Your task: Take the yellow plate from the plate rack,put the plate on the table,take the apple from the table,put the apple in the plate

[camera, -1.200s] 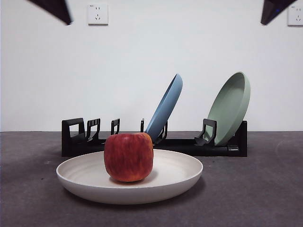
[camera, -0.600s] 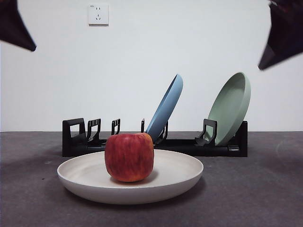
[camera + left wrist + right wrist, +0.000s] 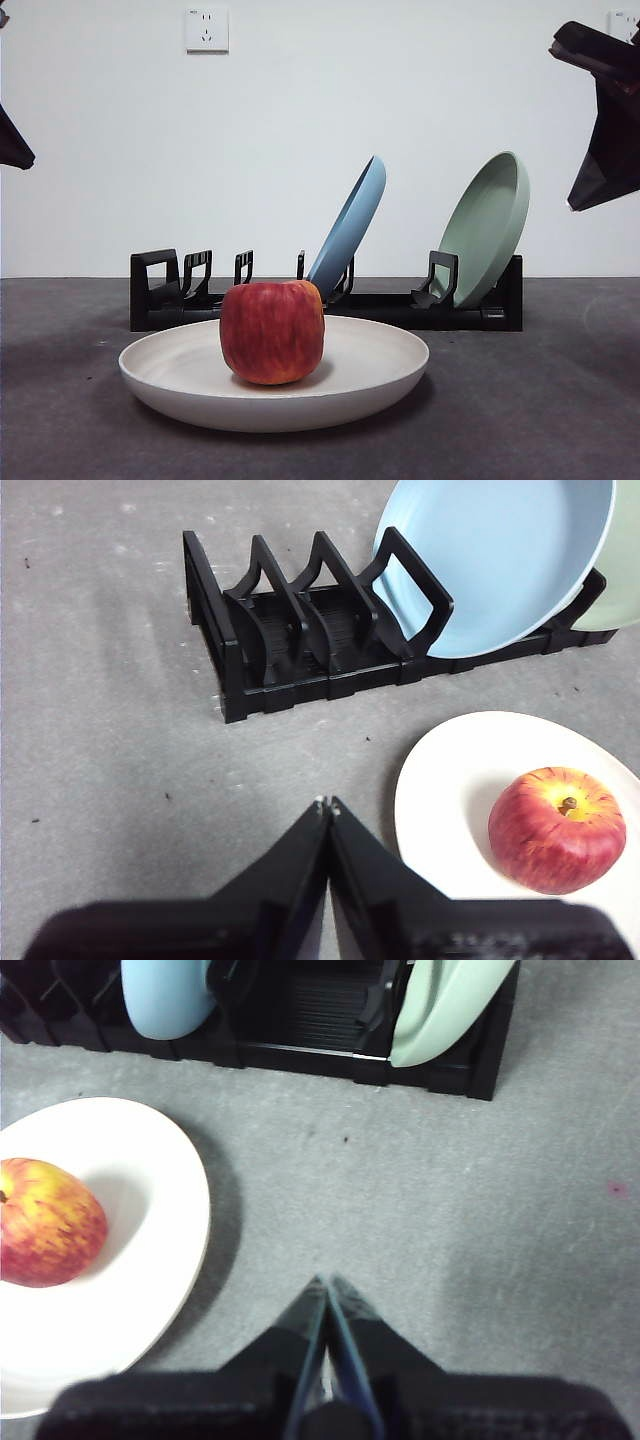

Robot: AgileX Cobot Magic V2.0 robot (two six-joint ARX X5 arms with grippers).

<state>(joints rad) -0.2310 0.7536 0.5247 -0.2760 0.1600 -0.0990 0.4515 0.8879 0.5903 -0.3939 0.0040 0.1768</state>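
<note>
Dark grey table (image 3: 560,420) under white wall w/ black plate rack (image 3: 325,300) at back, holding blue plate (image 3: 350,235) & green plate (image 3: 488,228) tilted in slots. Yellow plate (image 3: 370,385) flat on table just in front of rack, apple (image 3: 272,332) upright in it, left of centre. Left gripper (image 3: 325,805) & right gripper (image 3: 322,1282) both clenched, empty, above table either side of plate.
</note>
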